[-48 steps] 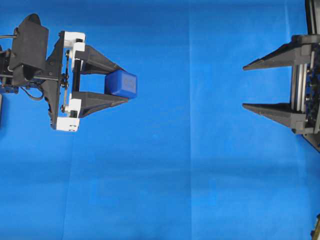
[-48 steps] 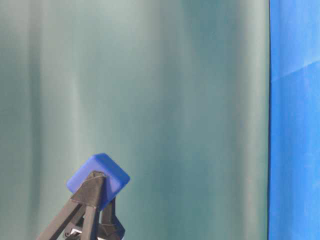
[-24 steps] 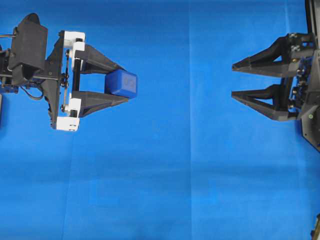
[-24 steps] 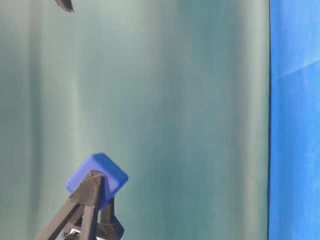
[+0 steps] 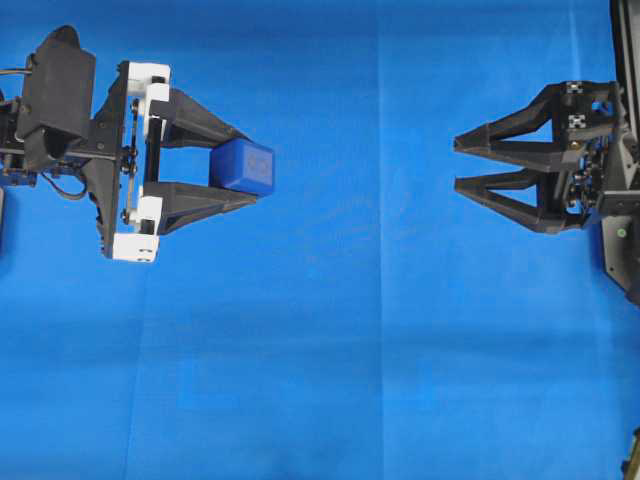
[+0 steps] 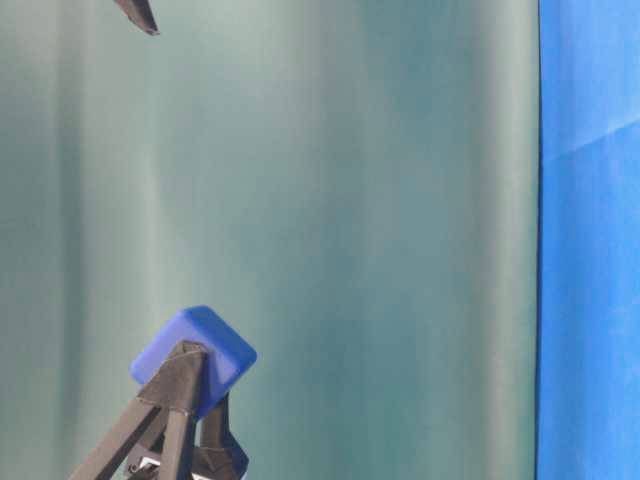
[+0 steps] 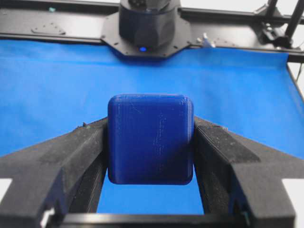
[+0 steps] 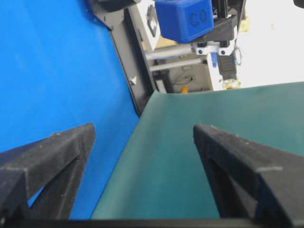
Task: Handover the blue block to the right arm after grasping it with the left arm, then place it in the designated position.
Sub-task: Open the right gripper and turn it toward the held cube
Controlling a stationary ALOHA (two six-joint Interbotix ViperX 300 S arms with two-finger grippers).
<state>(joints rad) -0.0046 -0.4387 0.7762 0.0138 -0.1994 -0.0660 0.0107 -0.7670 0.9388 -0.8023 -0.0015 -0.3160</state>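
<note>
- The left arm's black gripper with white plastic brackets reaches level from the left edge of the overhead view, its two pointed triangular fingers aimed toward the middle of the blue-clothed surface.
- The small dark-blue cube with rounded edges sits at the tips of those fingers, clamped between them; the left wrist view shows both pads pressed flat against its opposite sides.
- Seen from table level, the cube is held clear of the cloth against a grey-green backdrop, turned with one corner uppermost.
- The right arm's black gripper enters from the right edge of the overhead view, rolled so that its two fingers stack close together in that view, tips pointing toward the cube and well apart from it.
- The right wrist view shows those fingers spread wide with nothing between them, the cube ahead near the top of the frame with an embossed mark on its facing side.
- A single dark fingertip pokes into the top left corner of the table-level view.
</note>
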